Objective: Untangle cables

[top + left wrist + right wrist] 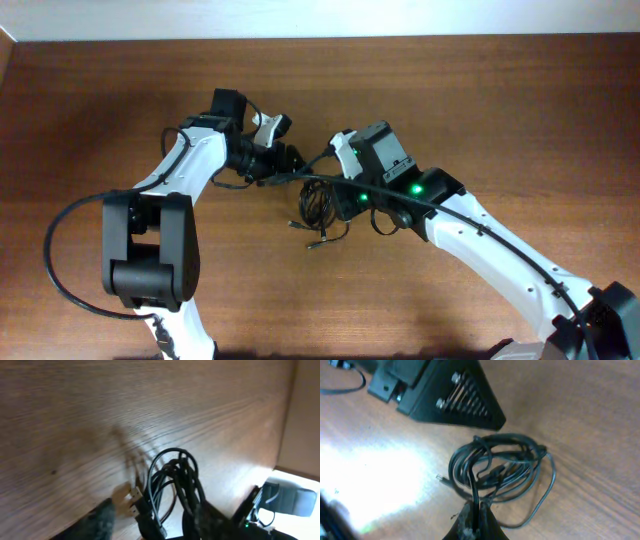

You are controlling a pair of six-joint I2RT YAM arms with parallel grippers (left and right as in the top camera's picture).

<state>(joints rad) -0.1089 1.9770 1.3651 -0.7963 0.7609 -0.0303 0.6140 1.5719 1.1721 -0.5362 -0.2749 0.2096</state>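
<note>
The cables (pixel 318 208) lie in a loose looped bundle on the wooden desk (pixel 500 100), close to the middle of the overhead view; the left end effector (pixel 283 160) sits at about ten o'clock from the bundle, and the right end effector (pixel 338 202) is just beside it at about three o'clock, under a wrist camera with a green light (pixel 414 188).

In the right wrist view the right end effector (pixel 474 519) is pressed together on a single strand at the six o'clock edge of the cables (pixel 500 465); the rest of the loops fan away from it over the desk, and one small plug (pixel 440 478) pokes out at nine o'clock. A black triangular finger (pixel 465 400) of the left arm hangs near the bundle's twelve o'clock side, apart from it.

In the left wrist view the cables (pixel 175 480) arch up in tall loops; two silvery plug ends (pixel 134 499) lie at their seven o'clock side, beside a blurred finger (pixel 100 521) (the other is lost in dark blur); the left end effector is partly spread.
</note>
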